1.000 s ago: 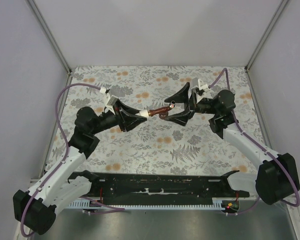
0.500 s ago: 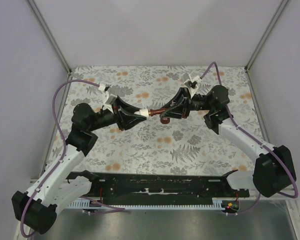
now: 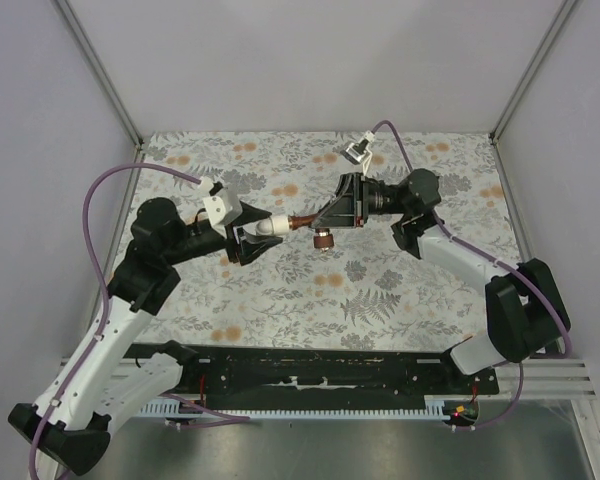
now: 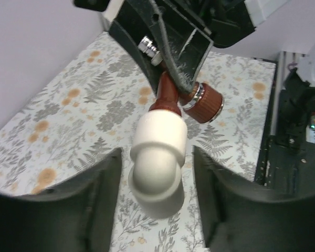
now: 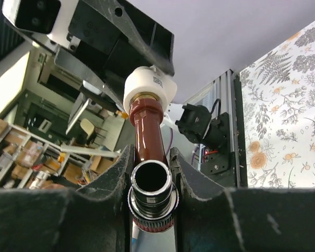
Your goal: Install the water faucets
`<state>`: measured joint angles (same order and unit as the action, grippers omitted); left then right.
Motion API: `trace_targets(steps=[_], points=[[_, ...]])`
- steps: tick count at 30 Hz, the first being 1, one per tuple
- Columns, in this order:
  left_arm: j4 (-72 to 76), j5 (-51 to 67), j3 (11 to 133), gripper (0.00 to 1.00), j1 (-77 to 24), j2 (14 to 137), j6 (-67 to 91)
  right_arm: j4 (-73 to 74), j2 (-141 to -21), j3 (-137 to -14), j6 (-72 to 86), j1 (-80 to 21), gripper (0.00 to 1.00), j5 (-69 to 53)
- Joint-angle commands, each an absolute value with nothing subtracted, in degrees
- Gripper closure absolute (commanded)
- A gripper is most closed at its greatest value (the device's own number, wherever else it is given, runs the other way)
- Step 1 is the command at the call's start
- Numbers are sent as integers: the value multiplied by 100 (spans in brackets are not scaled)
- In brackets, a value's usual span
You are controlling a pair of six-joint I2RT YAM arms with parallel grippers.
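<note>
Status, top view: both arms meet just above the middle of the frame, over the floral table (image 3: 280,300).

- The faucet (image 3: 305,222) is off the table, held roughly level between the 2 grippers. Its red-brown body runs left to right.
- Its left end sits in the white pipe fitting (image 3: 270,226). In the right wrist view you see a brass ring where the body (image 5: 148,134) enters the fitting (image 5: 149,86).
- The left gripper (image 3: 252,235) is opening around the fitting. In the left wrist view the fitting (image 4: 157,157) fills most of the gap between the fingers (image 4: 94,210), rounded end toward the camera.
- The right gripper (image 3: 335,215) is clenched on the faucet body. In its own view both fingers (image 5: 115,178) press the sides just behind the open, silver-ringed end.
- The faucet's ribbed knob (image 3: 323,240) hangs just under the body at frame centre. In the left wrist view it (image 4: 205,102) shows right of the body, with a silver collar.
- The silvery tip (image 4: 147,47) pokes out at upper centre of the left wrist view, beside the right gripper's black finger.
</note>
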<state>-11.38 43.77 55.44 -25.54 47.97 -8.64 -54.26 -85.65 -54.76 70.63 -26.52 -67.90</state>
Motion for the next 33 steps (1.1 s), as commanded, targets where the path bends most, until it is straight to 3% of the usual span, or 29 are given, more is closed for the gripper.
trace_targets(steps=[1, 2, 7, 11, 15, 24, 33], points=[[-1222, 3307, 5494, 31, -2531, 4518, -233, -5708, -8412, -5625, 7447, -2479, 100, -6460], [-1222, 3131, 5476, 25, -2523, 4518, 224, -5347, -8350, -5625, 7044, -2487, 100, -6425], [-1818, 2542, 5686, 21, -2514, 4570, 1474, -3458, -7973, -5748, 5189, -2487, 100, -5960], [-2214, 1961, 5713, 22, -2514, 4649, 2940, -2200, -7700, -5862, 3669, -2505, 100, -5398], [-1900, 1855, 5328, 29, -2514, 4746, 4628, -1583, -7532, -5862, 2569, -2645, 100, -4905], [-722, 950, 4360, 18, -2514, 4667, 6599, -2311, -7260, -5125, 1680, -3058, 100, -4026], [430, 746, 3630, 16, -2522, 4772, 8086, -2470, -7216, -4817, 1143, -3480, 100, -3340]])
